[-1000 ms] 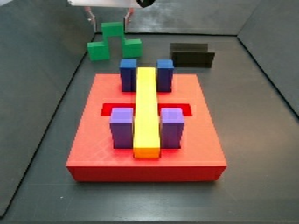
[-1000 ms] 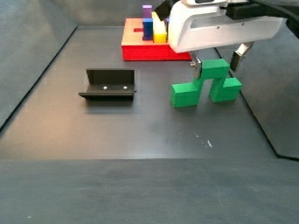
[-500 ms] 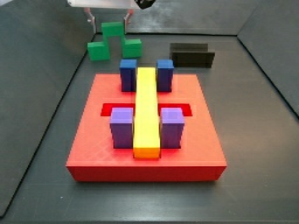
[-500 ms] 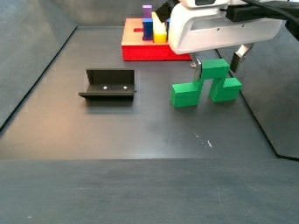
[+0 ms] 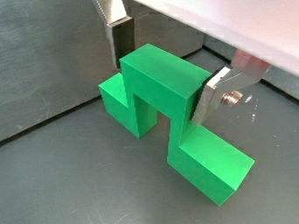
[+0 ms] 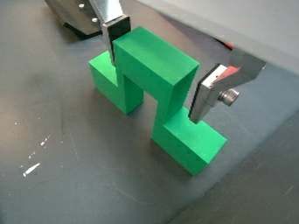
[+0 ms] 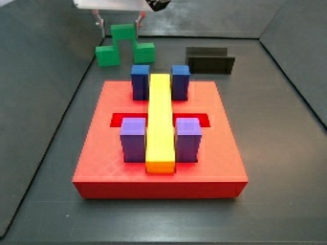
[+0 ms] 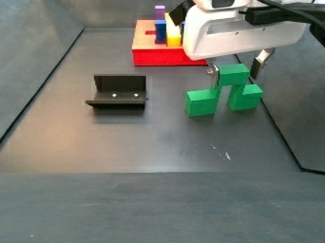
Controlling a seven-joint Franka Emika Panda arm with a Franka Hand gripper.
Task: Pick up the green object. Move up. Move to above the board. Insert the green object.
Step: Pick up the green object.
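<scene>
The green object (image 5: 163,79) is bracketed by the claw (image 5: 166,74) on the worktop (image 8: 152,142), well apart from the board (image 7: 102,158).

The tall centre block is straddled by the silver fingers (image 6: 212,92), presumably for lifting; the pads merely flank it, not pressing yet.

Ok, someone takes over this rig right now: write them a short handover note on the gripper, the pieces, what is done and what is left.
Gripper: down over the green object, fingers on either side of its tall centre block; the pads do not grip it yet.
Green object: on the floor, beyond the board's far edge in a side view, not lifted.
Board: carries the yellow bar, blue and purple blocks.
Fixture: apart, untouched.
Done: approach. Left: grasp, lift, move above board, insert.
</scene>
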